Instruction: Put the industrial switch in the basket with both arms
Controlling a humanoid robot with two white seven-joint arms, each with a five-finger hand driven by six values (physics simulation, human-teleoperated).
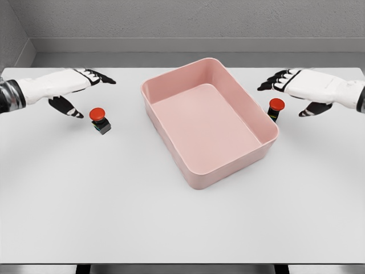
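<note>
A pink rectangular basket (262, 149) sits at the table's middle, turned slightly. One industrial switch (100, 120), a red mushroom button on a dark base, stands left of the basket. A second switch (276, 108) stands just off the basket's right wall. My left hand (85, 94) hovers up and to the left of the left switch, fingers spread, holding nothing. My right hand (288, 94) hovers just right of and above the right switch, fingers also spread and apart from it.
The white table (114, 217) stretches wide in front of the basket. A grey wall runs behind the table's far edge.
</note>
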